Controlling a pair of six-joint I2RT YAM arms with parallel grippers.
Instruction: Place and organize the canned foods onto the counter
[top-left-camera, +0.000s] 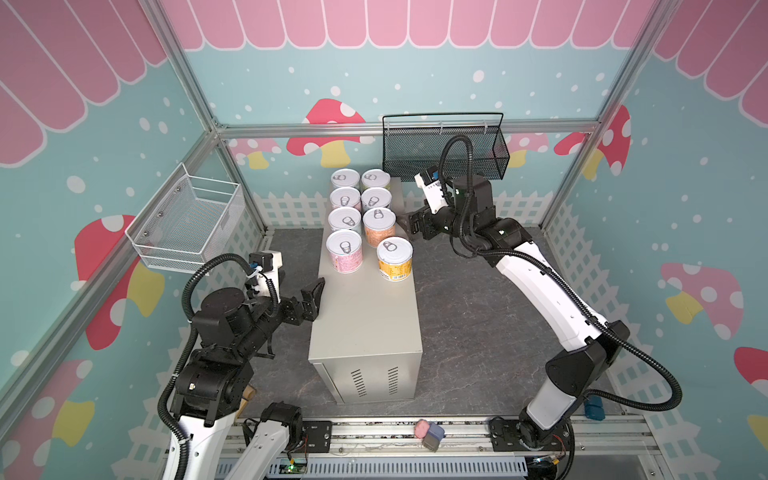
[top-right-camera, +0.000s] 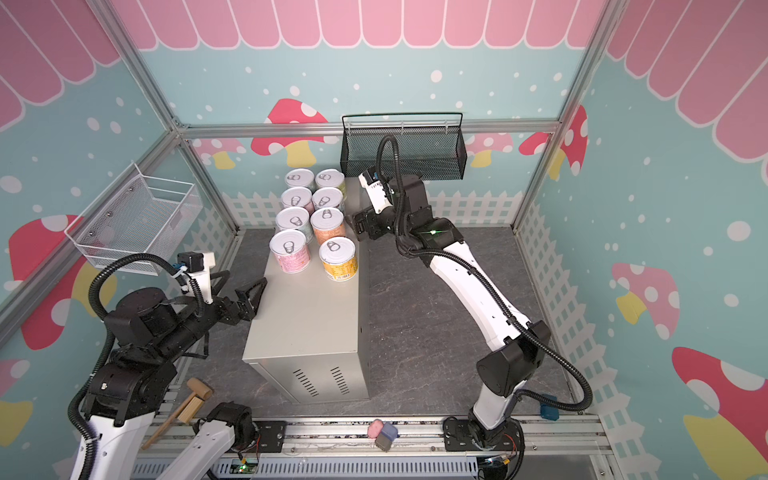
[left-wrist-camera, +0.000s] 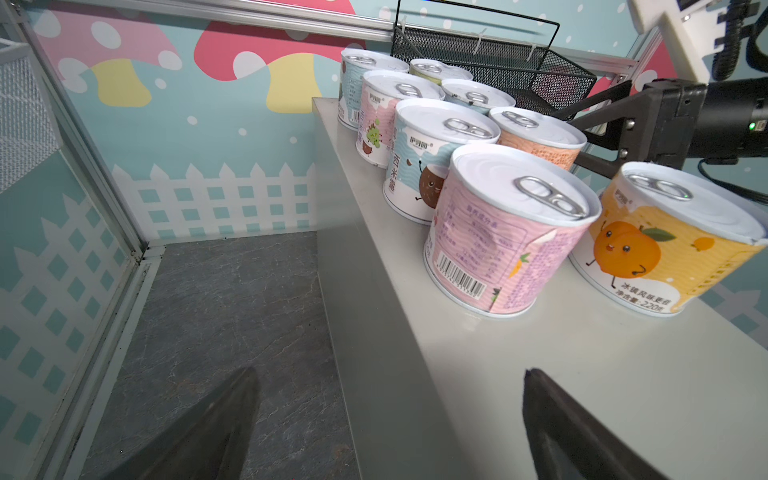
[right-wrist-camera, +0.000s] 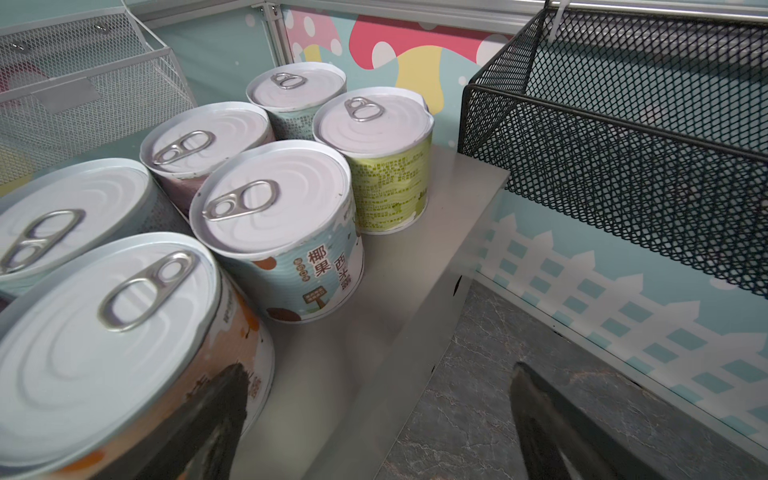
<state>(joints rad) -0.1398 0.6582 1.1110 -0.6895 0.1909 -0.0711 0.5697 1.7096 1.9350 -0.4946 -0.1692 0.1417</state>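
Several canned foods stand upright in two rows on the far half of the beige counter (top-left-camera: 365, 328), as both top views show. The nearest pair is a pink can (top-left-camera: 344, 251) and a yellow can (top-left-camera: 394, 258); the yellow one stands a little out of line to the right. An orange can (top-left-camera: 379, 227) is behind it. My left gripper (top-left-camera: 314, 297) hangs open at the counter's left edge, short of the pink can (left-wrist-camera: 498, 241), holding nothing. My right gripper (top-left-camera: 409, 224) is open at the right edge, one finger beside the orange can (right-wrist-camera: 104, 353).
A white wire basket (top-left-camera: 191, 220) hangs on the left wall. A black mesh basket (top-left-camera: 444, 145) hangs on the back wall just behind the right wrist. Dark marbled floor (top-left-camera: 478, 324) surrounds the counter. A wooden mallet (top-right-camera: 183, 409) lies at the front left by the rail.
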